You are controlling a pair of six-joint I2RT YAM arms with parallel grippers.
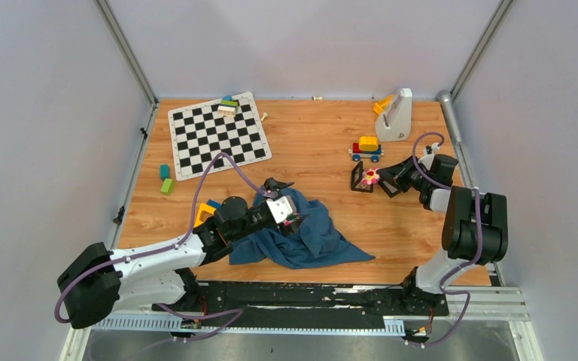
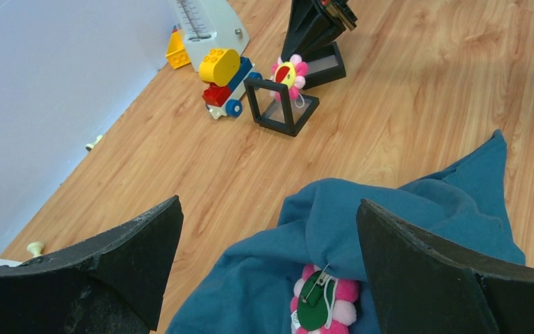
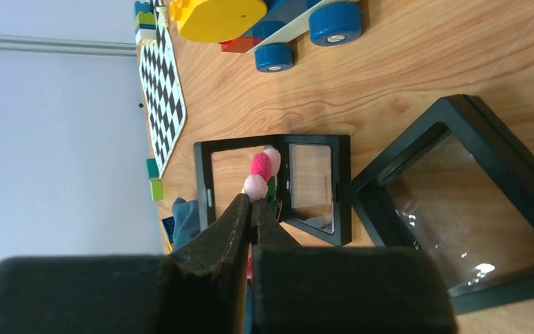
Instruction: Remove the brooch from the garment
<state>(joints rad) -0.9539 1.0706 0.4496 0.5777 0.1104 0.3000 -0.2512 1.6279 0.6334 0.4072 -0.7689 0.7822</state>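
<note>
Left gripper (image 2: 268, 205) wide open, hovering over garment (image 2: 452, 188). Brooch (image 2: 320, 303) pinned in fold, 6 o'clock in wrist view. Best descend centred, pinch petals, not cloth. Right gripper (image 3: 252, 202) closed on yellow-centred flower (image 3: 261, 167).

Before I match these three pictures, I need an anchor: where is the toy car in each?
Top view: toy car right of centre, just above the open black frame.
Left wrist: toy car upper left, left of that frame.
Right wrist: toy car at the top edge, partly cut off.
Shared landmark: the open black frame.
</note>
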